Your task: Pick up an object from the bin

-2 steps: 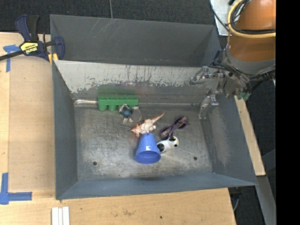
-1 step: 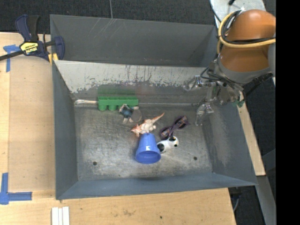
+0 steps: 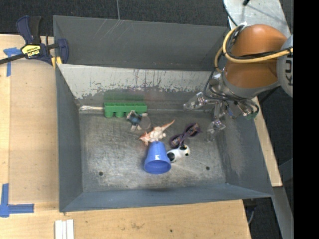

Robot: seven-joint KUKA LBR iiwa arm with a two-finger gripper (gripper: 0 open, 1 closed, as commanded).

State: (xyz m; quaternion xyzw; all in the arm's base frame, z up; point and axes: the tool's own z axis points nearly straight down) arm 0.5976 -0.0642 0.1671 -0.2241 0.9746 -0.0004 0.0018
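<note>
My gripper (image 3: 205, 115) hangs at the bin's right side, near the back wall, open with nothing between its fingers. Closest to it, just to the left and lower, lies a small purple pair of toy glasses (image 3: 184, 133). Below those sits a little black-and-white toy (image 3: 180, 153). It touches a blue cup (image 3: 156, 159) lying on its side with its mouth toward the front. A pale pink, shell-like toy (image 3: 156, 132) rests just behind the cup.
A green ridged block (image 3: 125, 108) lies along the back wall at the left, with a small blue-grey figure (image 3: 133, 118) in front of it. The bin's sloped right wall rises close beside the gripper.
</note>
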